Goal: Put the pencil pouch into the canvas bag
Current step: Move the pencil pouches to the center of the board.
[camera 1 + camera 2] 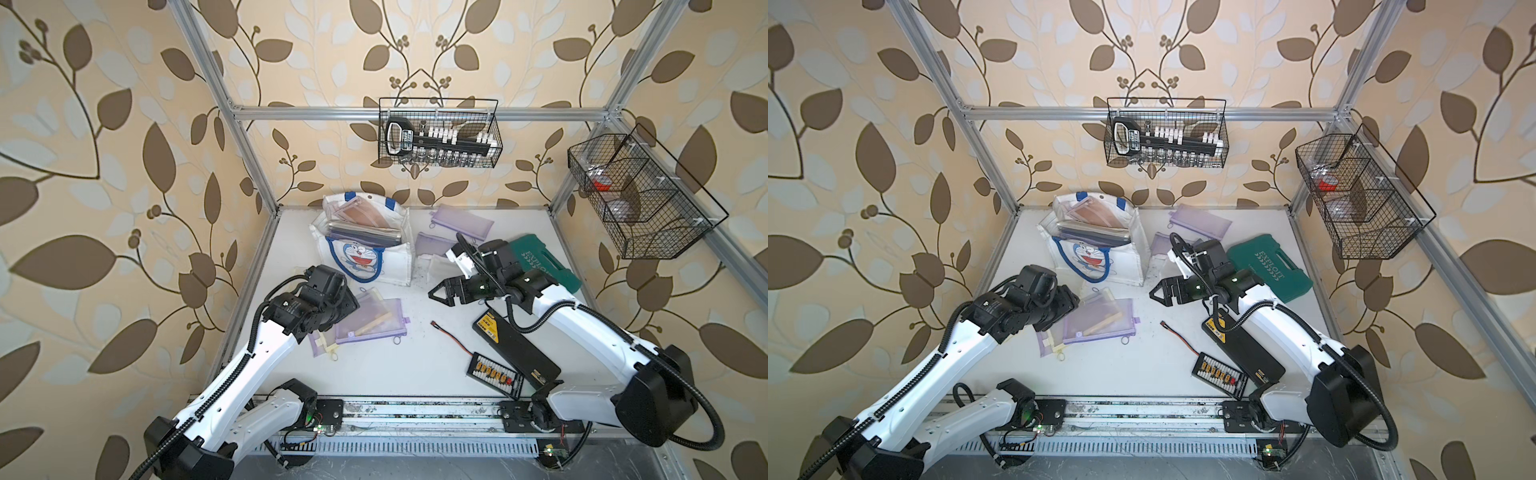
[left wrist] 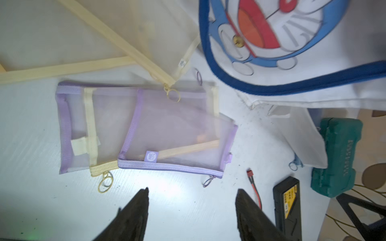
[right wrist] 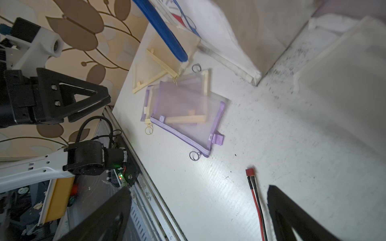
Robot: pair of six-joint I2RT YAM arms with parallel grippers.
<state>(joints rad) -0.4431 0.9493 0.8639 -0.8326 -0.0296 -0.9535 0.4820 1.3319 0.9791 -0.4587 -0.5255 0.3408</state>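
1. Judged partly done: already standing in the open mouth of the white boxy canvas bag (image 1: 397, 262) with short blue handles and a cartoon-cat pocket, at the far left of the white worktop (image 1: 395, 365), a brownish mesh pouch (image 1: 365, 214) and at least one darker flat pouch (image 1: 361, 239).
2. Left to move: a translucent purple mesh pencil pouch (image 2: 177, 141) with a purple zip, lying flat on top of a loose stack of similar purple and yellow pouches, on the near side of the bag and apart from it.
3. Just beside the bag's front, also outside it: a pale yellow mesh pouch (image 2: 146, 31).
4. Further out, to the right of the bag at the far side: two more purple pouches (image 1: 461, 222) (image 1: 432, 245), flat on the worktop.
5. Left hand (image 2: 192, 189): poised over the near edge of the stack, fingers spread, nothing between them, touching no pouch as far as the wrist view shows.
6. Right hand (image 3: 199, 187): spread wide and empty, above the middle of the worktop, to the right of the stack.
7. Remaining, by this reading: pinching the top purple pouch, lifting it, dropping it into the bag. Mouth already crowded, so probably some care needed at the drop.
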